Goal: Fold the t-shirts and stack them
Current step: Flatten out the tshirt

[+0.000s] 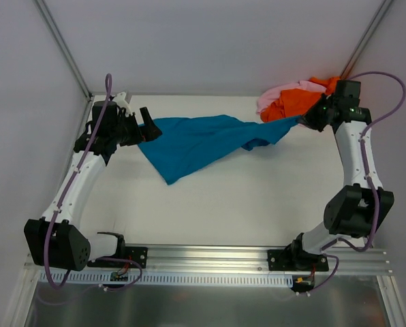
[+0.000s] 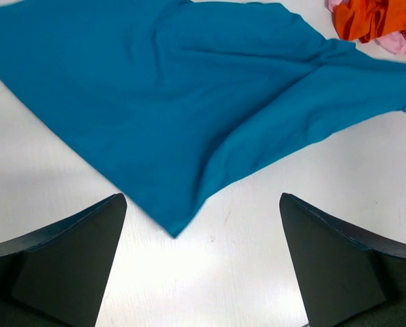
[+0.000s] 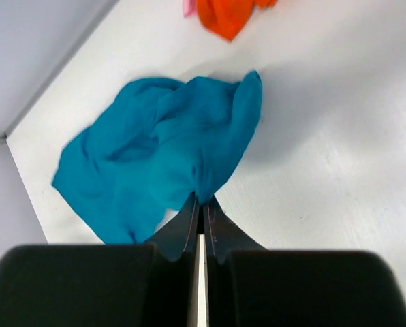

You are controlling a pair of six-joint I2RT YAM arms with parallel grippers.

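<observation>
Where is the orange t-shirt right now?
In the top view, the orange t-shirt lies bunched at the far right of the table, against the pink t-shirt, beyond the right pincer gripping the teal t-shirt.

Top external: high, behind arm bases, looks down on whole desk (image 1: 257, 197), far off. Left wrist: low, close, looks past left gripper (image 2: 201, 199) across teal shirt (image 2: 189, 102) toward orange shirt (image 2: 366, 20). Right wrist: close, looks along right gripper (image 3: 201, 203) at same teal shirt, orange shirt beyond. All three views share both shirts.
</observation>
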